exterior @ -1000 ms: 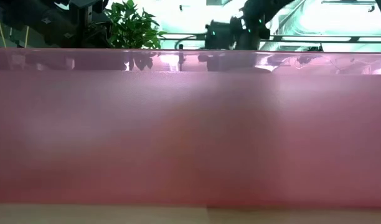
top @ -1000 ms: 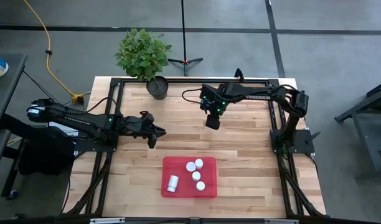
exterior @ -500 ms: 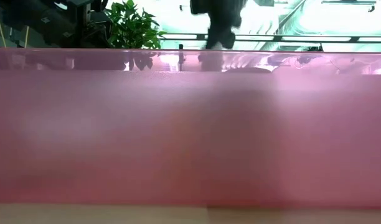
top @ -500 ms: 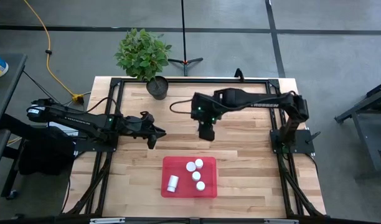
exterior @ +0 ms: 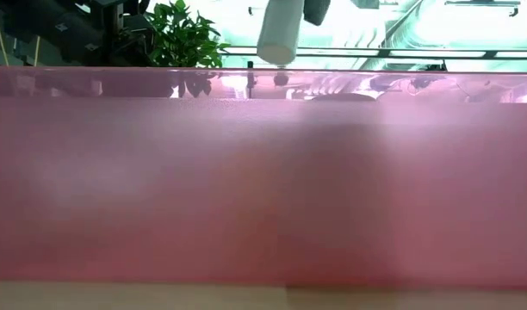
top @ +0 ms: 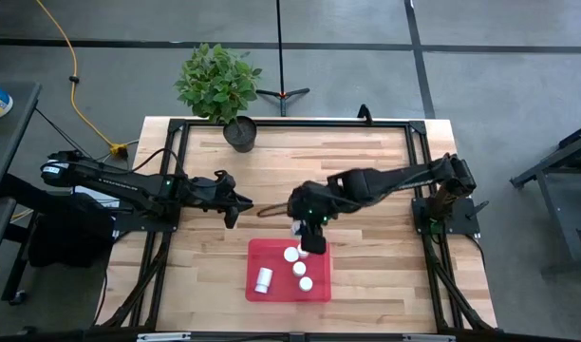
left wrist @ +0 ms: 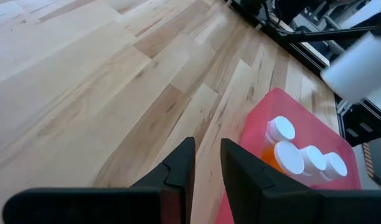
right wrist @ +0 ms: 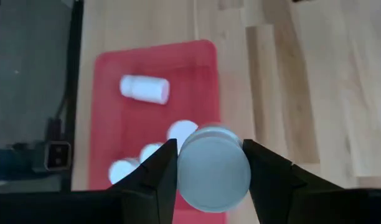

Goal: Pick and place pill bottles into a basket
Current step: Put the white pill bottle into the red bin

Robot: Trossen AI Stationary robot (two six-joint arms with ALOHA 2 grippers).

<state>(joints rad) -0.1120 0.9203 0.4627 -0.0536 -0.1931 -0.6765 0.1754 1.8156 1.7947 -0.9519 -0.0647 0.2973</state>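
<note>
Below the right gripper [right wrist: 206, 163] lies the red basket [top: 271, 255], four pill bottles [top: 292, 255] upright inside and one on its side; its fingers pinch a sixth bottle [right wrist: 213, 167], long axis pointing down. Left gripper [left wrist: 206, 165] waits partly open, off beside the basket. No label is readable.

I count six pill bottles [left wrist: 290, 157] in all: four standing upright in the basket [top: 271, 252], one lying bottle [top: 262, 279] on its side there too, and a sixth bottle [exterior: 278, 34] between the fingers of my right end effector [top: 311, 242]. There is one red basket, one table [top: 356, 149] and one potted plant [top: 217, 81]. I have two arms and two end effectors, the other being my left end effector [top: 235, 204].
</note>
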